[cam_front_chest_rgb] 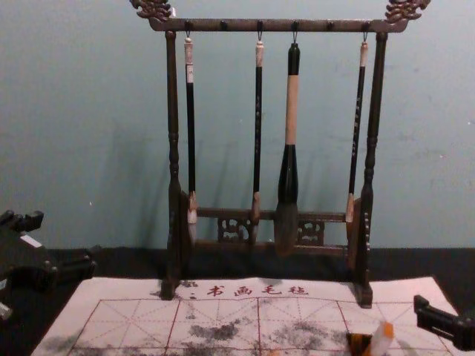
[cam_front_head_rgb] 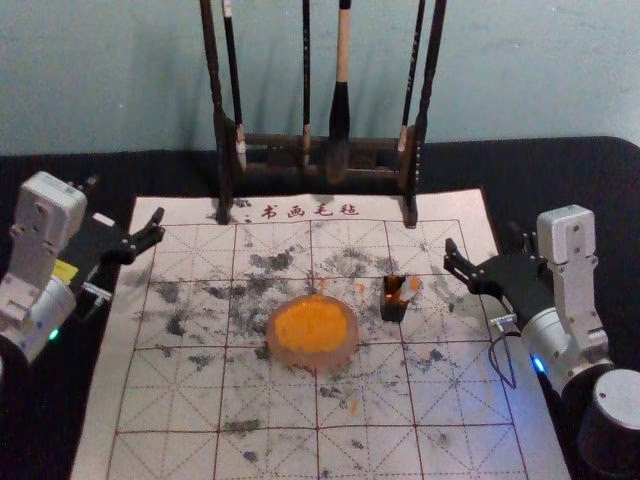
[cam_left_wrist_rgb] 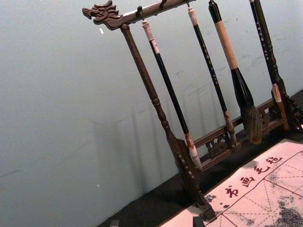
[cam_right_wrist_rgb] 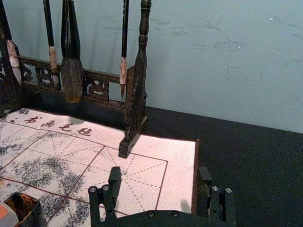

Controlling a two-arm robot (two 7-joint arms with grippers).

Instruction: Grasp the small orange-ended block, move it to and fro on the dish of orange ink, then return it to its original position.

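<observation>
In the head view, the small orange-ended block [cam_front_head_rgb: 412,287] leans in a dark little holder [cam_front_head_rgb: 394,309], right of the round dish of orange ink [cam_front_head_rgb: 315,330]. The chest view has the pale block [cam_front_chest_rgb: 382,339] tilted with its orange end up. Part of the block [cam_right_wrist_rgb: 6,216] also appears in the right wrist view beside the holder's dark wall. My right gripper [cam_front_head_rgb: 486,243] is open and empty, to the right of the holder; its spread fingertips show in the right wrist view, the gripper [cam_right_wrist_rgb: 160,176] over the mat. My left gripper [cam_front_head_rgb: 124,206] is parked open at the mat's left edge.
A dark wooden rack [cam_front_chest_rgb: 172,148] with several hanging brushes stands at the mat's back edge. The ink-stained felt mat [cam_front_head_rgb: 200,440] lies on a black-covered table [cam_front_head_rgb: 600,180]. The large brush [cam_front_chest_rgb: 289,178] hangs low, behind the dish and holder.
</observation>
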